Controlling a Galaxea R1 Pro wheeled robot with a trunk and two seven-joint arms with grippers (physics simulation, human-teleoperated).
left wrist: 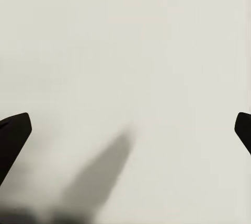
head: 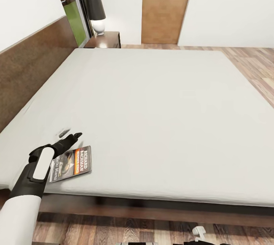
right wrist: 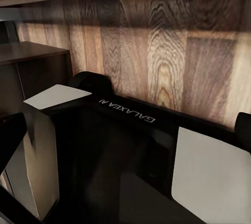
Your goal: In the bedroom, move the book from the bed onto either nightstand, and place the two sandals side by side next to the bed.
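**Left pincer over mattress, beside book**

From the head we see the book (head: 70,164) flat near the bed's (head: 152,115) front edge, left pincer (head: 70,135) just beyond it. Left wrist: fingertips (left wrist: 14,132) spread wide, bare mattress. Right pincer: state unreadable.

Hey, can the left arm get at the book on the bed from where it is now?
Probably yes. The left gripper hovers open over the mattress right beside the book, which lies flat near the bed edge with nothing on it. The arm partly overlaps the book's near corner.
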